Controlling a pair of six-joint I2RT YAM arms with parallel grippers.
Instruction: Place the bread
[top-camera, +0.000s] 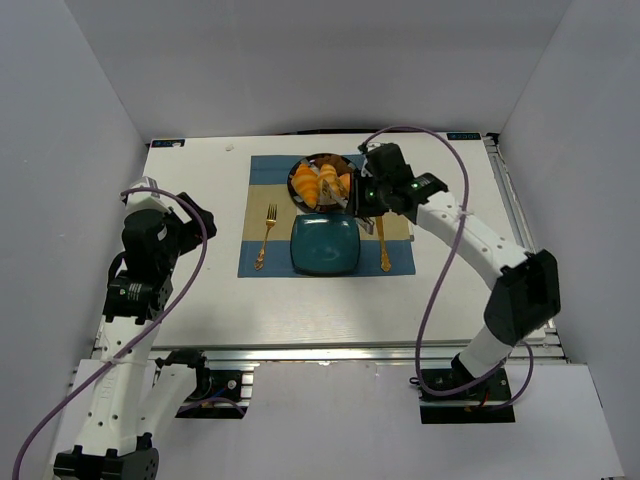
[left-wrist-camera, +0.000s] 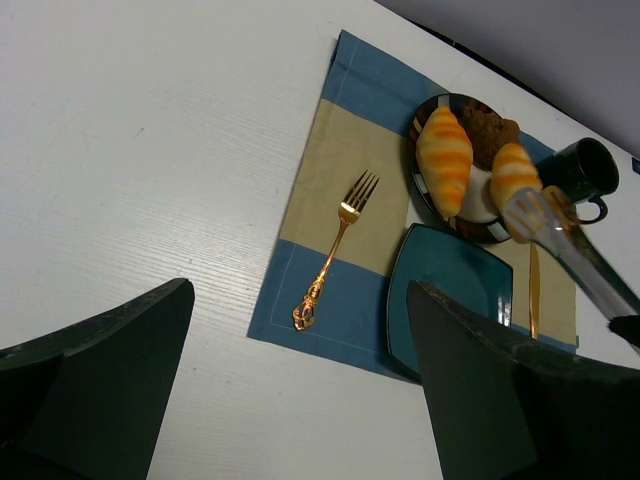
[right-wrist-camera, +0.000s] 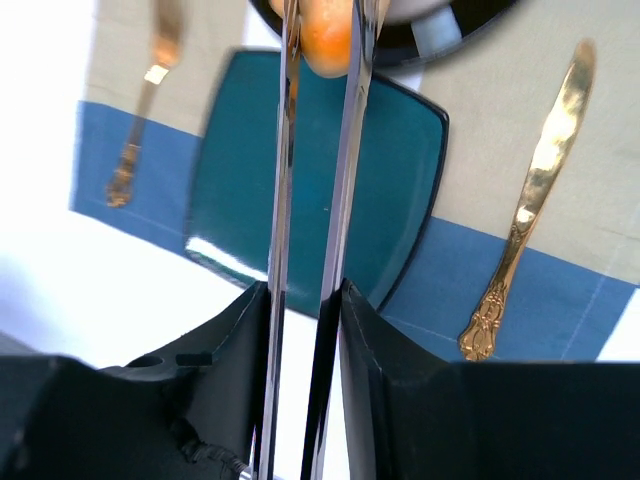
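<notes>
Right wrist view, right claw (right-wrist-camera: 322, 15) clenched on the tongs holding the bread (right-wrist-camera: 325, 48), its top cut off, left claw (left-wrist-camera: 300, 385) spread wide.

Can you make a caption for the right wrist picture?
Tongs in the right gripper pinch the bread, with the teal plate and gold knife nearby.
</notes>
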